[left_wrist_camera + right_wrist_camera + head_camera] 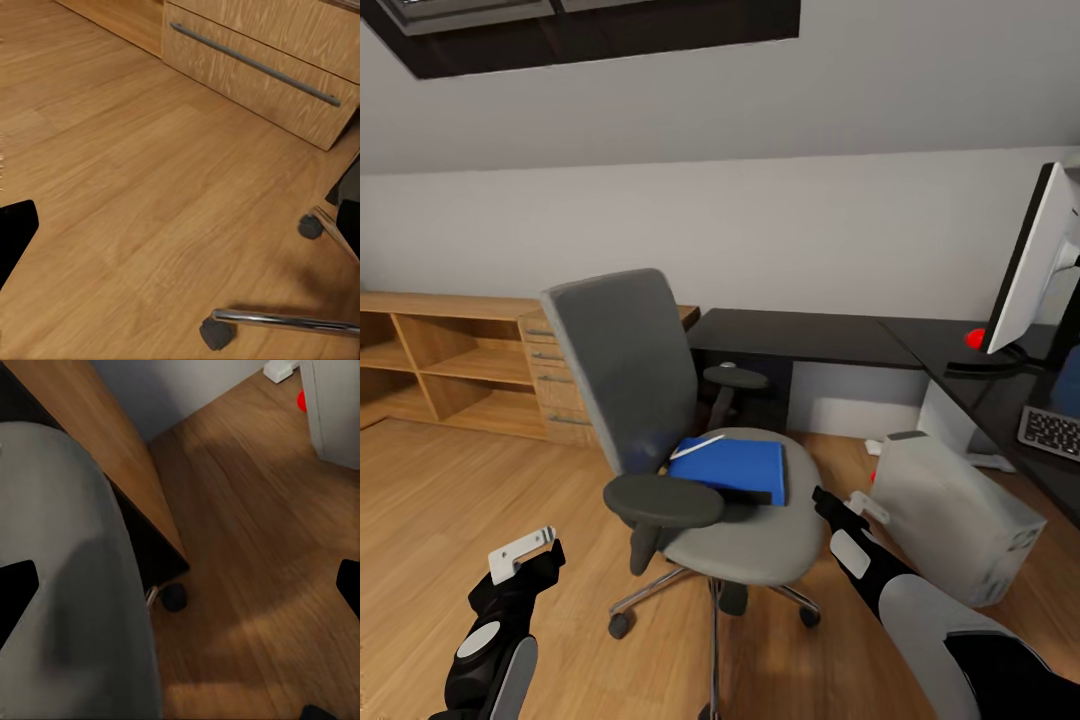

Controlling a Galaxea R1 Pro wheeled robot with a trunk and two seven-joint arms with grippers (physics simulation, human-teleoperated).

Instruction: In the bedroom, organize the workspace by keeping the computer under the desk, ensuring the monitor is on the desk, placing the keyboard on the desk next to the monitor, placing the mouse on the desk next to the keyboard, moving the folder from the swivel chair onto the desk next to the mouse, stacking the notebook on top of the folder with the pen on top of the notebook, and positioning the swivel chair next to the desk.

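- The swivel chair (690, 440) stands in the middle of the wooden floor (450, 500), its tall grey back turned toward the left and its chrome wheeled base on the boards.
- The folder (735, 468), bright blue, lies flat on the chair seat, toward the far left of the cushion.
- A thin white pen (697, 447) rests slanted on the folder's far left corner.
- A dark flat edge sits along the folder's near side; it may be the notebook, but I cannot tell for sure.
- The desk (810, 338), black-topped, runs along the far wall and turns toward the near right.
- The monitor (1030, 262) stands upright on the desk at the right, seen almost edge-on.
- The keyboard (1050, 432) lies on the desk at the far right edge of the scene, nearer than the monitor.
- The computer (950, 515), a light grey tower, lies tilted on the floor to the right of the chair, just beside the desk's near wing, not tucked under it.
- The right gripper (832, 505) hangs just right of the seat edge, near the folder's near right corner; in its own wrist view the dark fingertips (15, 592) stand wide apart with nothing between them.
- The left gripper (525, 560) hovers low over the floor, near left of the chair; its fingers look spread and hold nothing.
- A light-wood shelving unit (460, 360) with drawers lines the far left wall.
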